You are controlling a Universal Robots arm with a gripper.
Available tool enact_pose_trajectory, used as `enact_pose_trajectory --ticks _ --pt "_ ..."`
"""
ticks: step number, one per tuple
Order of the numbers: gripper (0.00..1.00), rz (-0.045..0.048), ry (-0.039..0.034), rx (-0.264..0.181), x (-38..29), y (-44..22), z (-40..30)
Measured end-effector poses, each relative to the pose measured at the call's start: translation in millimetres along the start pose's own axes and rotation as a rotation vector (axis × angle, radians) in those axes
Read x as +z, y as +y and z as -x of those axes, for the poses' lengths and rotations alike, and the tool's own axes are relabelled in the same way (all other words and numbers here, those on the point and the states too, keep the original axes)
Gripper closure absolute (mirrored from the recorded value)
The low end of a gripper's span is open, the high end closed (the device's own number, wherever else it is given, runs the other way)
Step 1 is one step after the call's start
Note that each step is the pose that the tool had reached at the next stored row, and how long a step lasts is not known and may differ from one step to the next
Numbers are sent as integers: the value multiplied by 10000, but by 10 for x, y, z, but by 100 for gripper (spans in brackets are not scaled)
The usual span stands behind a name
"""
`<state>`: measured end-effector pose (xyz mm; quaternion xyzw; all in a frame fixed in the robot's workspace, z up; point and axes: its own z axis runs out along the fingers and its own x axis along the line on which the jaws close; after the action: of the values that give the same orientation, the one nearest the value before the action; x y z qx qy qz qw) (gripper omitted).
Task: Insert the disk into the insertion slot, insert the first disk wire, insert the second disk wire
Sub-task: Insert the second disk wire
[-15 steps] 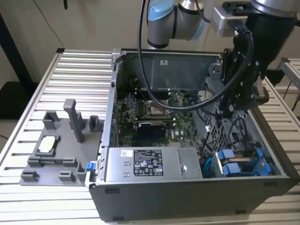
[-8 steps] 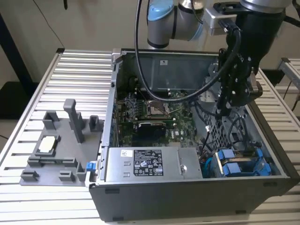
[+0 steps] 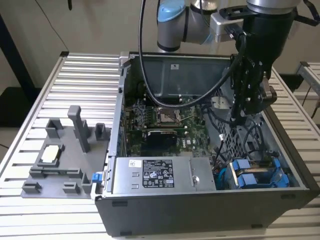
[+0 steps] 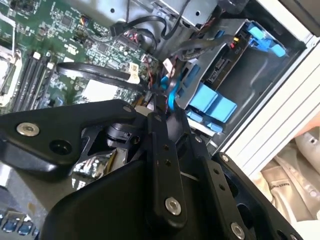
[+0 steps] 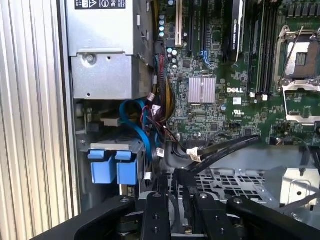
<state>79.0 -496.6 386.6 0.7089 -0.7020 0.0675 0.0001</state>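
The disk [image 3: 257,176], in its bright blue carrier, lies in the insertion slot [image 3: 280,165] at the near corner of the open computer case on the exterior view's right. Its blue tabs [image 5: 115,167] show under grey sheet metal in both wrist views [image 4: 215,106]. My gripper [image 3: 241,112] hangs inside the case above the perforated drive cage [image 5: 225,180], apart from the disk. Its fingers stand close together in both wrist views [image 4: 157,100], and the end of a black disk wire [image 5: 220,148] with a white tag runs in between them [image 5: 179,175].
A silver power supply box [image 3: 155,175] with a sticker fills the case's near side beside the disk. The green motherboard [image 3: 165,122] lies in the middle. A blue cable [image 5: 137,122] and coloured wires cross near the slot. A grey fixture plate [image 3: 65,150] sits on the slatted table.
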Motion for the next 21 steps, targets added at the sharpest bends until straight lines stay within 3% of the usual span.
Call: enact_pose_trajectory --ticks 1,3,9,15,17,21 --pt "73 -37 40 -12 6 14 14" --pt "73 -161 46 -6 23 56 38" --pt "73 -667 69 6 62 166 67" --pt "73 -1052 114 4 111 248 146" --pt "73 -1137 170 5 126 262 163" --pt "73 -1216 375 -34 158 269 182"
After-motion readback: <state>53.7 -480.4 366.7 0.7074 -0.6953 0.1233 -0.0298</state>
